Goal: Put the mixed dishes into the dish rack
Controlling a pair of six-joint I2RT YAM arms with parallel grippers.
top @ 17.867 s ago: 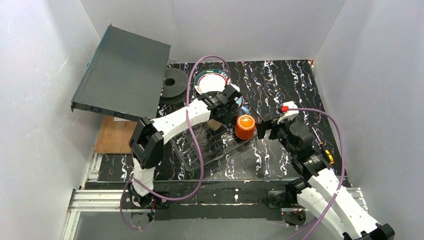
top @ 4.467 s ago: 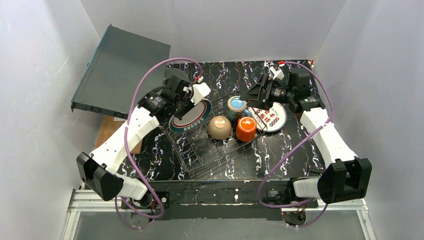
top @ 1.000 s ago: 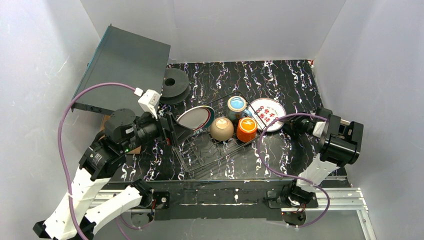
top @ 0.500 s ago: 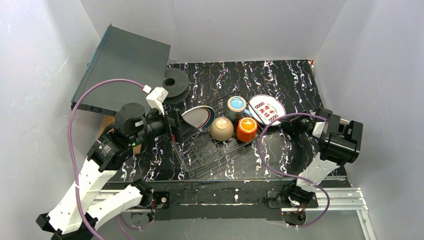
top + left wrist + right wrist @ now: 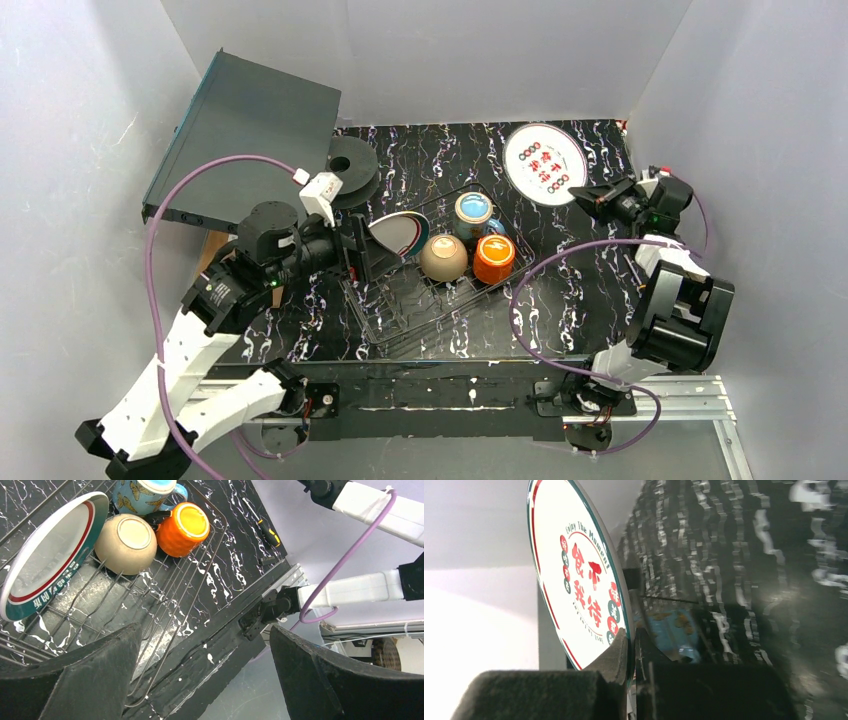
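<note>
The red-patterned plate (image 5: 543,163) hangs in the air over the back right of the table, my right gripper (image 5: 583,195) shut on its rim. In the right wrist view the plate (image 5: 574,580) stands edge-on, its rim pinched between the fingers of the gripper (image 5: 631,645). The wire dish rack (image 5: 400,320) holds the green-and-red rimmed plate (image 5: 400,233), the cream bowl (image 5: 441,256), the orange cup (image 5: 492,257) and the blue mug (image 5: 474,212). My left gripper (image 5: 365,250) stands wide open at the rack's left end, beside the rimmed plate (image 5: 47,560), holding nothing (image 5: 200,680).
A flat grey-black box (image 5: 250,150) leans at the back left, with a black spool (image 5: 350,170) beside it. A yellow-handled screwdriver (image 5: 266,530) lies on the table right of the rack. White walls close in on three sides.
My right gripper has shut on the red-patterned plate by the rack's right end and carried it up and toward the back right. The left gripper has edged closer to the rack.
</note>
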